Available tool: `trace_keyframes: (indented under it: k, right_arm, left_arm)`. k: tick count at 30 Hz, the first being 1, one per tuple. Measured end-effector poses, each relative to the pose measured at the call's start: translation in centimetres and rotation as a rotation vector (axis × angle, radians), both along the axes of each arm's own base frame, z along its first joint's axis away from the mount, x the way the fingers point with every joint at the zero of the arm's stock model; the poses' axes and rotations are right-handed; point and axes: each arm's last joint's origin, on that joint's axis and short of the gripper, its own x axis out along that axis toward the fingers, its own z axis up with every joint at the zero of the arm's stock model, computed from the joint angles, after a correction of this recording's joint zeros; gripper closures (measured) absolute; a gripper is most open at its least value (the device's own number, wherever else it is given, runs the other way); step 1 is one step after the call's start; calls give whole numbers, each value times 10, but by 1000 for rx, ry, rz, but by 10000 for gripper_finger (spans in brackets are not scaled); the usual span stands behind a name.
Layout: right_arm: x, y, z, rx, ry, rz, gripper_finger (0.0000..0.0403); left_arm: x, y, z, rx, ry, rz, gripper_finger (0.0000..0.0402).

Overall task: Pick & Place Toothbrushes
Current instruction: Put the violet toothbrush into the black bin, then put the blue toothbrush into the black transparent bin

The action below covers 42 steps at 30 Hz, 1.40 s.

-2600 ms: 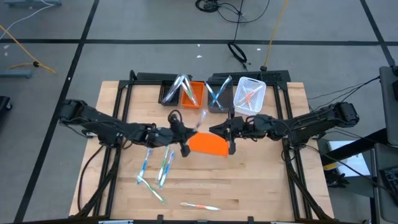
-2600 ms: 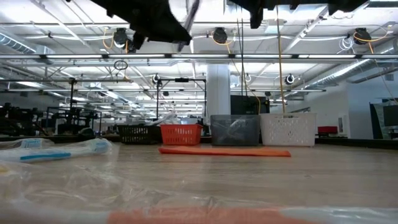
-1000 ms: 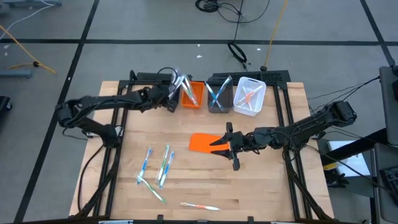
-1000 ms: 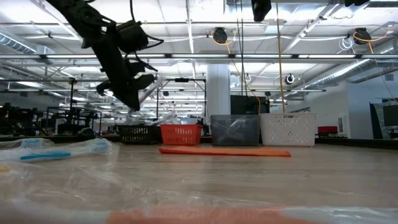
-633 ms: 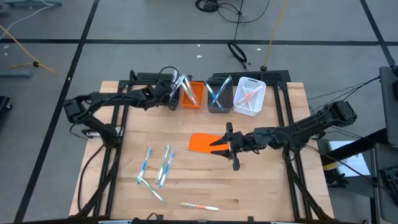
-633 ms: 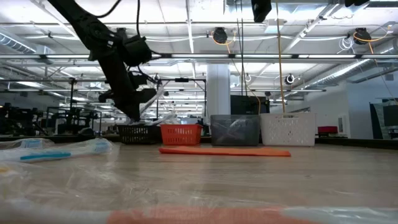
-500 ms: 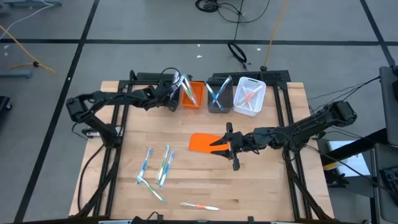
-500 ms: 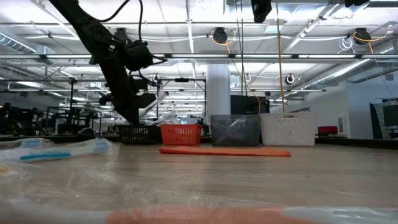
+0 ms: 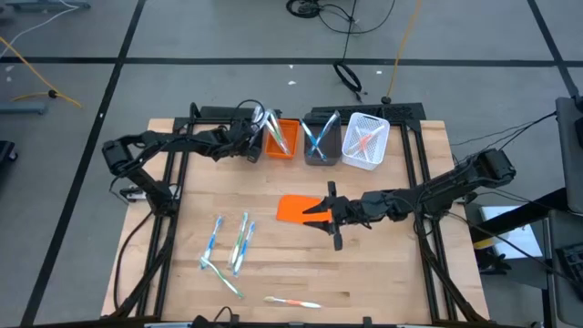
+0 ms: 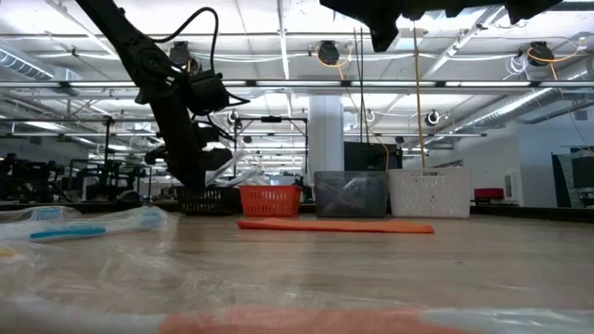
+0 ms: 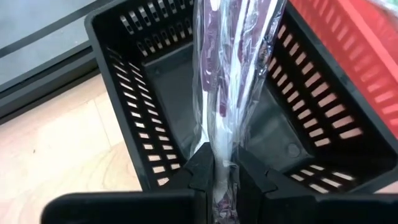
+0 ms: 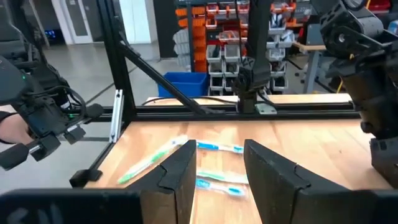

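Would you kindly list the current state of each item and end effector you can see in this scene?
Left end effector: shut on wrapped toothbrush, over black bin.
Right end effector: open, empty, above orange sheet.
Orange bin, grey bin, white bin: each holding toothbrushes.
Loose toothbrushes: lying flat on table.

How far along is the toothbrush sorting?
Partly done. The orange bin, grey bin and white bin each hold toothbrushes. In hand: the left gripper pinches a wrapped toothbrush over the black bin. Left: loose toothbrushes near the table's front, plus an orange-accented one at its front edge. The right gripper hovers open by the orange sheet.
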Motion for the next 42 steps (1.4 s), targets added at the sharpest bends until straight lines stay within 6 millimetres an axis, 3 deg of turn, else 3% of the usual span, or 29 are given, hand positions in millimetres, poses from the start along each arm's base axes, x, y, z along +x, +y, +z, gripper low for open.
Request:
trace_keyframes:
  k: [7, 19, 27, 33, 42]
  right_arm:
    - [0, -1, 0, -6, -4, -1, 277]
    - [0, -1, 0, -6, -4, -1, 277]
    - [0, -1, 0, -6, -4, -1, 277]
    - [0, -1, 0, -6, -4, -1, 277]
    - [0, -1, 0, -6, -4, -1, 277]
  left_arm:
    - [0, 0, 0, 1, 16, -14, 348]
    - [-1, 0, 1, 16, 15, 14, 203]
    - [-6, -6, 27, 47, -68, -5, 170]
    - [-16, -30, 43, -100, -104, -78, 177]
    - [-28, -90, 38, -323, 131, -118, 195]
